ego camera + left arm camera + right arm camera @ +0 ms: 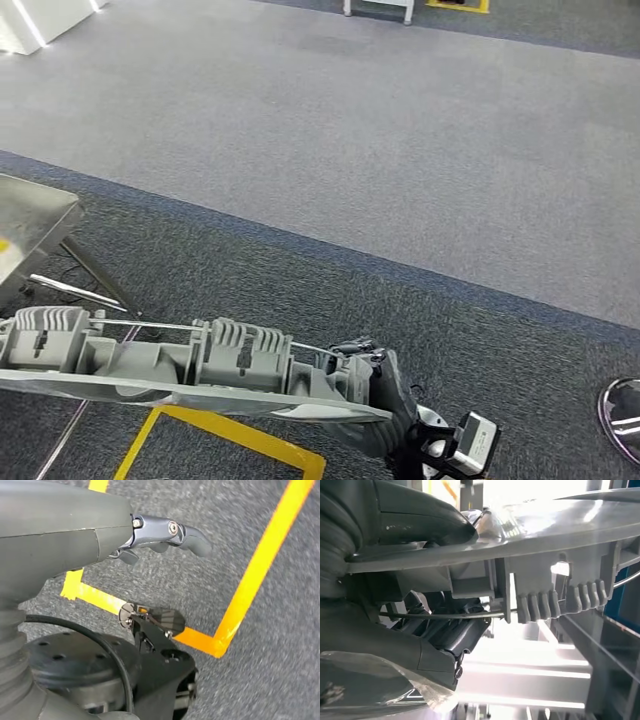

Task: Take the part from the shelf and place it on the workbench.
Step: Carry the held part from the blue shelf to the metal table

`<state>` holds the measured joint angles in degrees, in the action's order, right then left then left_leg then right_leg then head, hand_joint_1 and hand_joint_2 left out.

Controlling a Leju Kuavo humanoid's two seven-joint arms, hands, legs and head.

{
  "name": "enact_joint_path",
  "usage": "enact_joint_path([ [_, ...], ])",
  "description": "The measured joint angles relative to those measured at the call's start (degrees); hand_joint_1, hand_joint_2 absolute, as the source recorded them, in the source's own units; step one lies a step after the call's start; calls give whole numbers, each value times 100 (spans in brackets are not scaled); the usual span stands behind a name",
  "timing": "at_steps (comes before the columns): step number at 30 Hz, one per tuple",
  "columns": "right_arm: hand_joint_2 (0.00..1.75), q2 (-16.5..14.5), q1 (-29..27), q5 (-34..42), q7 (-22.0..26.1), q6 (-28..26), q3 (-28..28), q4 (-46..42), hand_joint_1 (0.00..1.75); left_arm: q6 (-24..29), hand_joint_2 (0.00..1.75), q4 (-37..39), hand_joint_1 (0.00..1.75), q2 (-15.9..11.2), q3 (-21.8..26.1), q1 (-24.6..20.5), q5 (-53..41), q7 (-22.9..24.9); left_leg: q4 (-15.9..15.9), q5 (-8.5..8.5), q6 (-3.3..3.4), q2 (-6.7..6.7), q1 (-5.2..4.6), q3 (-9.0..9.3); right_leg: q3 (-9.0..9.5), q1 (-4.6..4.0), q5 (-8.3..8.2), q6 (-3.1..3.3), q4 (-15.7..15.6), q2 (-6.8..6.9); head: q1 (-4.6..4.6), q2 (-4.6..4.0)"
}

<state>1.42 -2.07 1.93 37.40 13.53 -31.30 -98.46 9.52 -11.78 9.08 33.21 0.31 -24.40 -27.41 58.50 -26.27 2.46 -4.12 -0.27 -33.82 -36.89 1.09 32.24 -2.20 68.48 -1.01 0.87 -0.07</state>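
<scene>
The right hand [377,405] is gripping the near-right end of the part [173,365], a long grey plastic moulding with ribbed blocks and a thin metal rod along it; in the right wrist view its dark fingers [444,632] are curling around the part's [546,565] underside, touching the rod. The part is lying roughly level above the dark carpet [453,330], its long axis running left to right, the free end pointing left toward a metal shelf edge [34,215]. The left hand [113,530] is hanging over yellow floor tape [260,560], fingers [170,531] extended and holding nothing.
</scene>
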Motion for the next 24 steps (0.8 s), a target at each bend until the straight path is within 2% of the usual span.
enact_joint_path([
  [1,175,0,5,2,1,-1,-3,8,175,6,175,-1,0,0,1,-2,-4,1,10,-6,-16,-76,-6,2,162,11,-181,12,-388,-127,1,0],
  [3,175,0,15,7,2,-1,-12,21,175,32,175,-2,0,0,4,-7,-14,5,32,-6,-72,-215,-1,-30,406,25,-335,39,-902,-330,4,0],
  [5,175,0,23,11,0,-5,-31,30,175,100,175,-2,0,-1,18,6,-25,22,24,22,-150,-332,27,-74,466,4,-317,88,-980,-288,5,0],
  [6,175,-1,31,12,-3,-10,-41,32,175,143,175,-3,0,-3,28,18,-31,39,29,20,-185,-327,39,-85,477,0,-332,123,-1001,-224,5,0],
  [7,175,-2,38,13,-4,-14,-48,32,175,184,175,-3,0,-5,40,27,-39,57,86,-24,-217,-241,39,-111,497,2,-343,160,-1025,-154,18,0],
  [8,175,-4,43,14,-5,-17,-53,32,175,215,175,-4,0,-7,50,27,-54,72,242,-124,-244,-99,32,-179,516,7,-351,192,-1050,-77,32,0],
  [10,175,-7,44,22,-5,-19,-56,35,175,252,175,-4,0,-7,68,10,-94,89,869,-455,-296,214,31,-469,542,2,-341,238,-1070,97,57,0],
  [11,175,-7,42,23,-8,-20,-59,39,175,260,175,-4,0,-7,75,1,-114,93,1236,-604,-318,286,44,-646,547,-5,-329,249,-1069,190,56,0],
  [12,175,-7,39,23,-14,-20,-61,44,175,266,175,-4,0,-7,80,-1,-127,95,1491,-676,-335,321,60,-770,553,-8,-317,253,-1069,278,57,0],
  [13,175,-7,38,21,-21,-20,-66,49,175,276,175,-4,0,-7,84,3,-137,95,1558,-643,-350,344,77,-800,561,-9,-304,250,-1068,360,58,0],
  [14,175,-7,38,16,-28,-20,-72,52,175,291,175,-4,0,-7,89,9,-142,96,1399,-507,-358,372,92,-719,576,-9,-288,239,-1068,435,58,0],
  [15,175,-7,38,11,-36,-20,-78,54,175,310,175,-4,0,-7,95,15,-144,99,1050,-306,-359,436,103,-537,600,-8,-270,223,-1067,502,60,0],
  [17,175,-7,42,-1,-50,-21,-86,54,175,352,175,-5,0,1,107,6,-146,107,343,-49,-331,684,78,-177,643,-30,-227,170,-1063,620,58,0],
  [18,175,-7,45,-5,-56,-21,-89,54,175,366,175,-5,0,7,112,-5,-147,110,143,-10,-301,773,54,-84,658,-47,-207,138,-1059,675,53,0],
  [19,175,-7,49,-9,-61,-22,-91,54,175,375,175,-6,0,12,117,-13,-148,113,81,-35,-263,811,28,-65,670,-63,-191,106,-1061,727,49,0],
  [21,175,-7,63,-17,-67,-22,-105,54,175,386,175,-7,0,17,126,-10,-148,117,66,-42,-180,702,11,-74,698,-65,-159,37,-1080,832,45,0],
  [22,175,-7,75,-23,-70,-23,-115,53,175,393,175,-8,0,20,129,-1,-148,119,50,-39,-142,642,19,-62,703,-53,-122,2,-1062,793,39,0],
  [23,175,-7,86,-30,-74,-24,-126,52,175,406,175,-9,0,23,133,1,-149,121,32,-31,-103,580,30,-47,667,-41,-46,-24,-963,666,27,0],
  [24,175,-6,89,-34,-77,-25,-133,51,175,421,175,-11,0,28,135,-5,-151,121,14,-21,-64,515,44,-33,560,-33,84,-40,-733,490,7,0],
])
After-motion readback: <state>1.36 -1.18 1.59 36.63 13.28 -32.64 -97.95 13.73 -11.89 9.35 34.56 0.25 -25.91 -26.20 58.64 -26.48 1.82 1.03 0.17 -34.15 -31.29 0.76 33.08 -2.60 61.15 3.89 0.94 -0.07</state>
